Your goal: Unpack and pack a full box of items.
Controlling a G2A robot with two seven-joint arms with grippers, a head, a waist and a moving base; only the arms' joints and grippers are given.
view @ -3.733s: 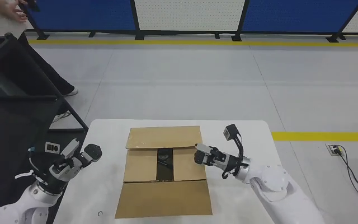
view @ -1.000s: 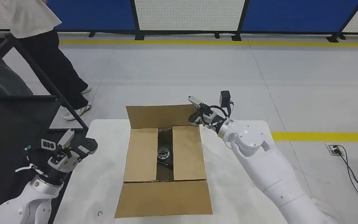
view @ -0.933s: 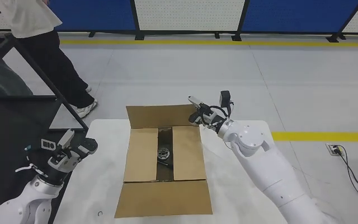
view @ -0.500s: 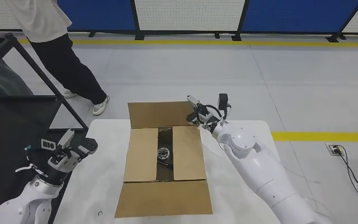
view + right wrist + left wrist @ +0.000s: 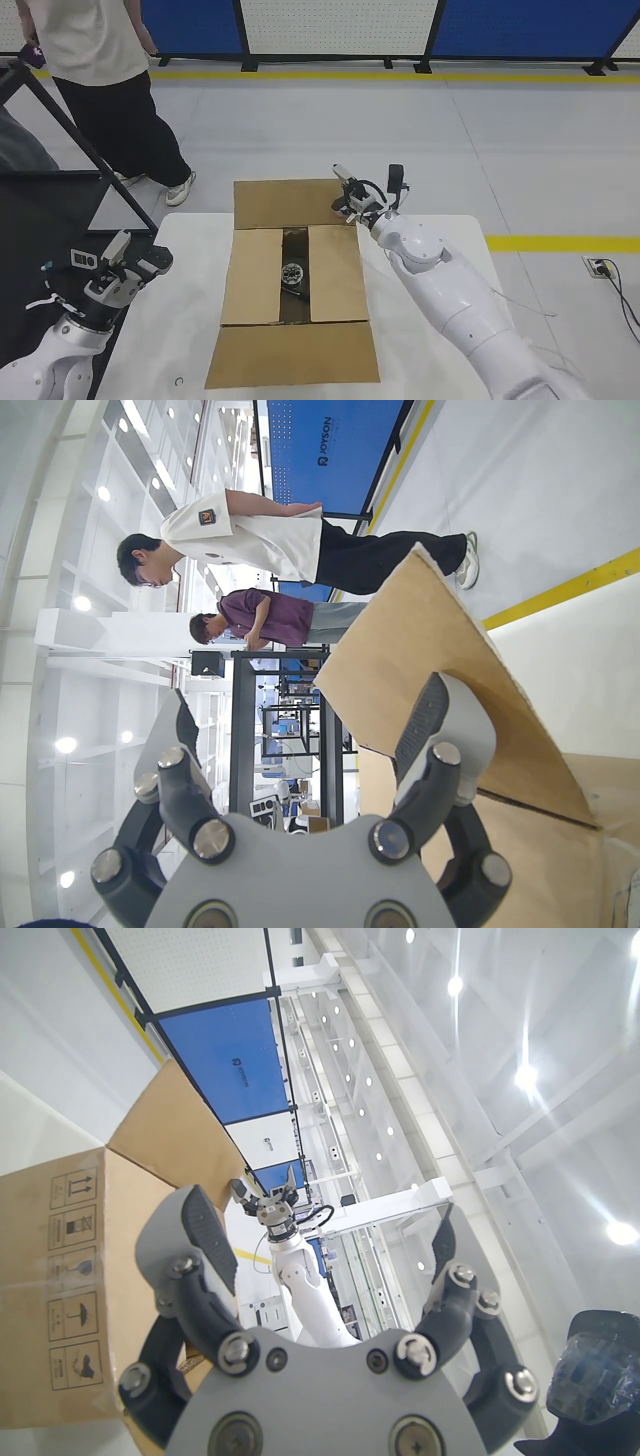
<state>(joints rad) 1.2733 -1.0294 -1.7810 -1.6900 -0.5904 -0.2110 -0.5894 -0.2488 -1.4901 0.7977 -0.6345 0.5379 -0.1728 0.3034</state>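
Observation:
A cardboard box (image 5: 335, 275) stands in the middle of the white table (image 5: 190, 330). Its two side flaps lie nearly flat, and a narrow gap between them shows dark items (image 5: 292, 274) inside. The near flap (image 5: 292, 355) is folded outward. The far flap (image 5: 288, 203) leans back away from the box. My right gripper (image 5: 345, 193) is open at that flap's right corner, with one finger (image 5: 435, 720) resting against the flap (image 5: 440, 635). My left gripper (image 5: 150, 262) is open and holds nothing, left of the box (image 5: 60, 1278).
A black metal frame (image 5: 60, 150) stands beyond the table's left edge, and a person (image 5: 100, 60) stands on the floor behind it. A small ring (image 5: 178, 381) lies on the table near the front left. White tabletop shows on both sides of the box.
My right gripper has moved left and away along the far flap's corner, and the flap has tipped further back. A person has walked across the far left. The left arm has stayed still.

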